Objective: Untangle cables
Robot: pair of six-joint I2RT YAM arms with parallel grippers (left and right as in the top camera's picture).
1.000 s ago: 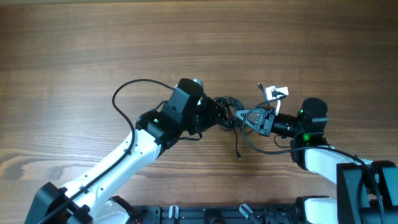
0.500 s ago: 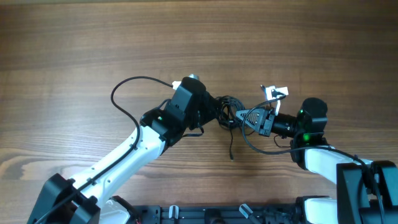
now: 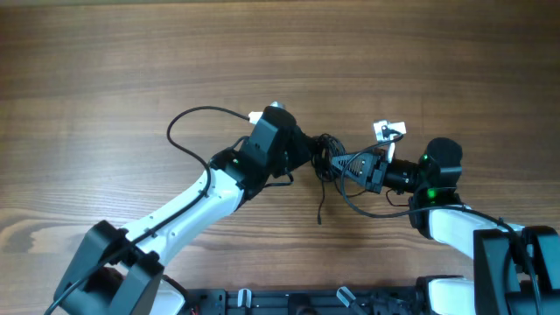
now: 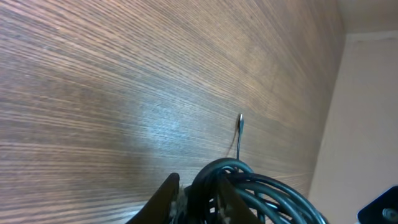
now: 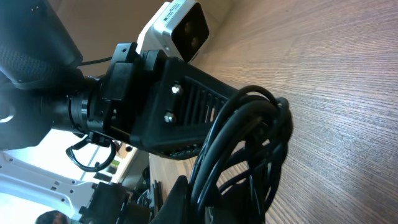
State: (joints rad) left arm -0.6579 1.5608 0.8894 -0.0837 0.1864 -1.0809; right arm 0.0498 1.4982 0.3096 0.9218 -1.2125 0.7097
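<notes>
The cables (image 3: 327, 157) are a bunch of thin black wires held between both grippers at mid-table. My left gripper (image 3: 311, 157) comes in from the left and is closing on the left side of the bunch. In the left wrist view the looped cables (image 4: 249, 186) sit between its fingers (image 4: 166, 198). My right gripper (image 3: 346, 164) is shut on the bunch from the right. The right wrist view has the cables (image 5: 249, 137) running down beside one of its fingers (image 5: 177, 202). One loose strand (image 3: 320, 206) hangs toward the table's front, and its plug end (image 4: 240, 121) lies on the wood.
A small white camera is mounted on the right gripper. The left arm's own thick black cable (image 3: 184, 127) loops out to the left. A black frame (image 3: 289, 302) runs along the table's front edge. The table runs on past the overhead view's right side.
My left gripper has moved right and slightly back toward the right gripper, and its jaws have narrowed on the bunch. The hanging strand has swung left. The right arm has stayed put.
</notes>
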